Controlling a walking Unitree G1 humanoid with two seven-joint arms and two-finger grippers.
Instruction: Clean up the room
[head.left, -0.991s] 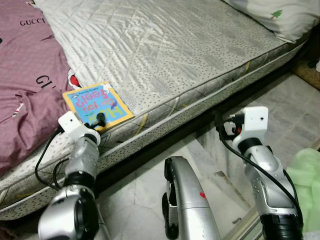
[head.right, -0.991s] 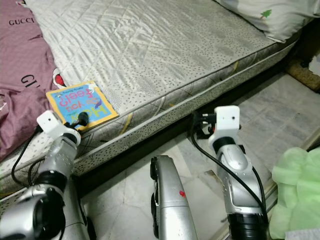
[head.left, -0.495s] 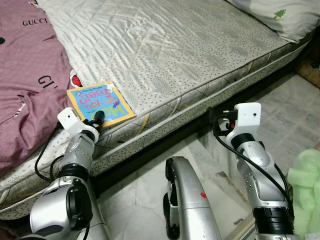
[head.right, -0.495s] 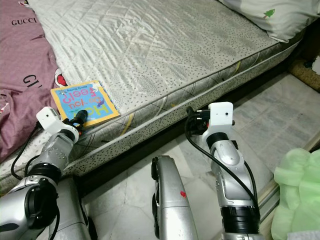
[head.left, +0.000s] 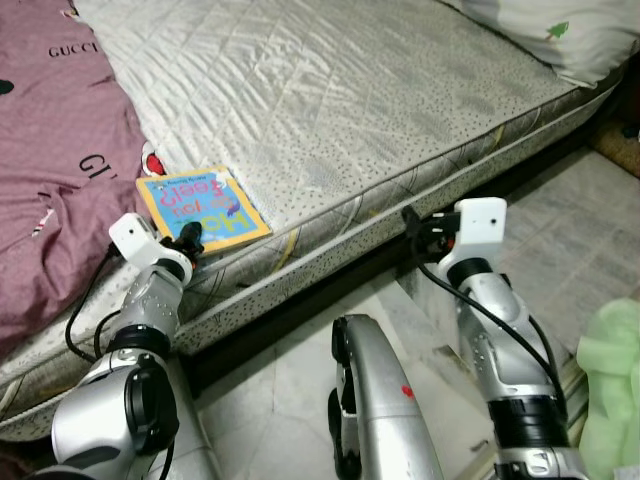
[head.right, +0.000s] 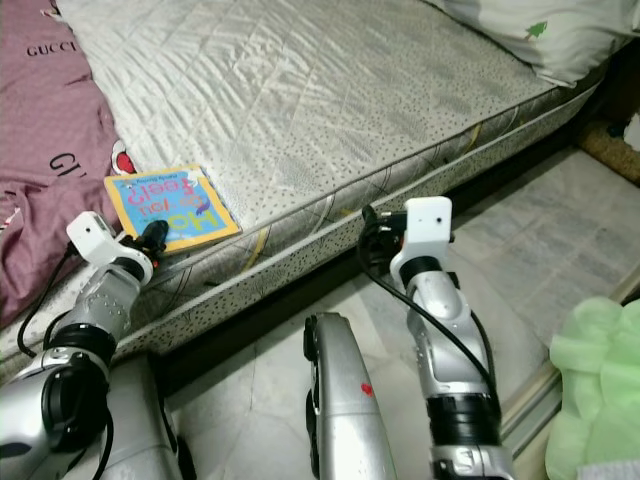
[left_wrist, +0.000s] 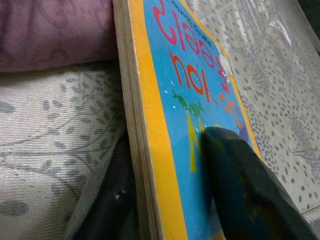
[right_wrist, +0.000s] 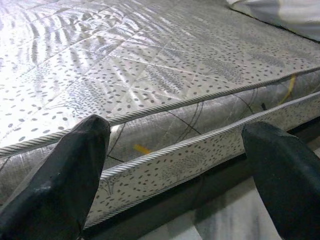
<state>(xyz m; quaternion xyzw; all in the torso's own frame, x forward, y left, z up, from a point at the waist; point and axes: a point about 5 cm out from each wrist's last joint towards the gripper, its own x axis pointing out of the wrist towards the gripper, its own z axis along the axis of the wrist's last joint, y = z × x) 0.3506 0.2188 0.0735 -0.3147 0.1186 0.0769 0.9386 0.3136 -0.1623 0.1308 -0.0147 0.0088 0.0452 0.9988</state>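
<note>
Left eye view: grey quilted mattress (head.left: 350, 110) with maroon printed blanket (head.left: 50, 180) on its left part; yellow-edged blue board book (head.left: 203, 207) lies flat near the mattress front edge, beside the blanket. Left gripper (head.left: 188, 238) pinches the book's near corner, one finger on the cover, one beneath. Right gripper (head.left: 412, 228) hovers before the mattress side, fingers spread wide.
</note>
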